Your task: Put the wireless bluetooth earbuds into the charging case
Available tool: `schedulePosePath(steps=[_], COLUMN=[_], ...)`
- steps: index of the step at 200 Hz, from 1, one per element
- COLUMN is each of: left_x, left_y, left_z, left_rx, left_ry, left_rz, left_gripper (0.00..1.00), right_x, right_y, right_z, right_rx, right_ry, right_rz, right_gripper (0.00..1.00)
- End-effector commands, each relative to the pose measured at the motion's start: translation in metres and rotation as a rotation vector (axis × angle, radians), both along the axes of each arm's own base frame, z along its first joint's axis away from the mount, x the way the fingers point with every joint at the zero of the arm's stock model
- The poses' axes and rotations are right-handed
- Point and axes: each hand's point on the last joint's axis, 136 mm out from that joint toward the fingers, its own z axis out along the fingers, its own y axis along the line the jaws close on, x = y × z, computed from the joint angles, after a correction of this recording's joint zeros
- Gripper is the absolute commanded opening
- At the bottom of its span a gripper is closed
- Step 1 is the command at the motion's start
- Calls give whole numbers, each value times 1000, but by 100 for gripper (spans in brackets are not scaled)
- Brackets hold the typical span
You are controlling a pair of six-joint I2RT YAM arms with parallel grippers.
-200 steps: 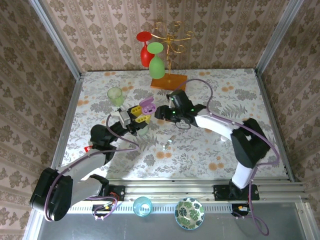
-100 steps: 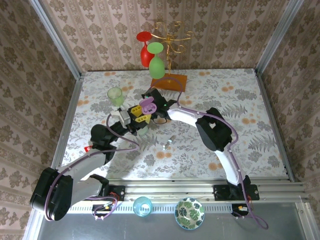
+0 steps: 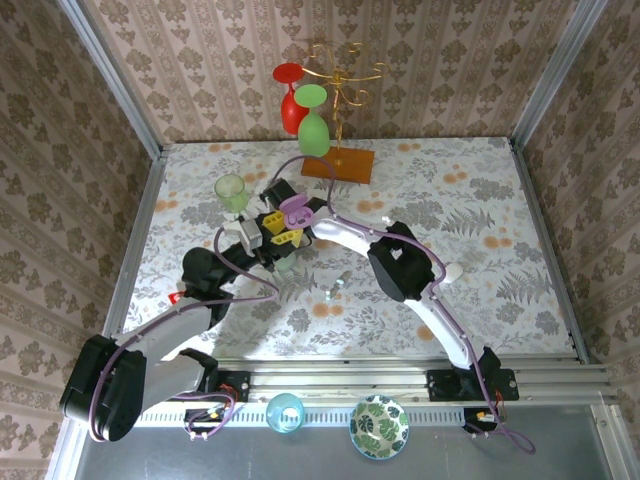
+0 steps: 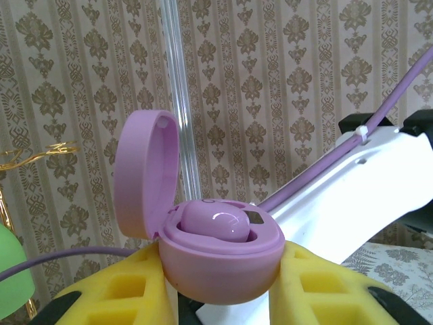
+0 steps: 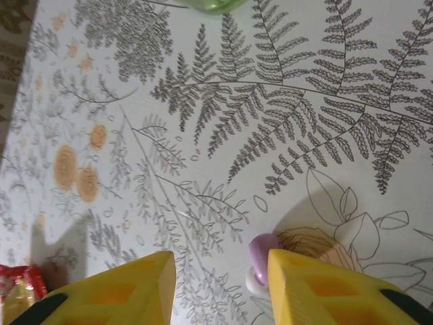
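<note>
Over the last second the right arm (image 3: pixel 400 262) has swung from the table centre toward the left. Its wrist now lies on the far side of the left gripper (image 3: pixel 279 229), near the green glass (image 3: pixel 231 190). The left arm (image 3: pixel 190 300) and its load have held position. Left gripper: the yellow fingers (image 4: pixel 318 281) are pressed against both sides of the purple charging case (image 4: pixel 223 257), which sits between them with its opening facing up. The lid (image 4: pixel 145 176) is hinged open and stands upright, on the left in the left wrist view. The seated earbud (image 4: pixel 216 222), glossy and pinkish-purple, rests in the well of the case. Right gripper (image 5: pixel 218 261): the yellow fingers are partly open and closing, and point down at the patterned table (image 3: pixel 500 200), with the loose earbud between them. The loose earbud (image 5: pixel 260 261), pale pinkish, lies on the table just beside the inner edge of the finger on the right of the right wrist view. Whether it touches that finger cannot be determined. The rim of the green glass appears at the top edge of the same view. In the top view, two small whitish items (image 3: pixel 336 286) lie on the table near its centre, apart from both grippers and too small to identify.
</note>
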Motion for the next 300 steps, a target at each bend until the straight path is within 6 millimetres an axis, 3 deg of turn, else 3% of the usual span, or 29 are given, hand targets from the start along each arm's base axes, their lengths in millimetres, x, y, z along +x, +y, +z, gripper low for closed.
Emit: schedulePosePath(steps=[1,180,224,250,300], left_x=[0,2,3,4,5], left_y=[1,2,3,2,3], left_z=[13,12,13,12,10], left_rx=[-19,-20,-21,-19,-21], left_ry=[-44,-41,-40,-37,-32], left_rz=[9,8,12,12,17], left_gripper=[18,18,18,18,18], right_x=[1,-13,-19,-24,-25], right_y=[-6,-8,-9,-9,-11], right_z=[-19,-49,-51,-50,-35], right_rx=[-90,-165,-189,-200,-197], right_ry=[1,48,62,66,48], right_rz=[-2,75,97,116,115], right_gripper=[40,27,26,19,19])
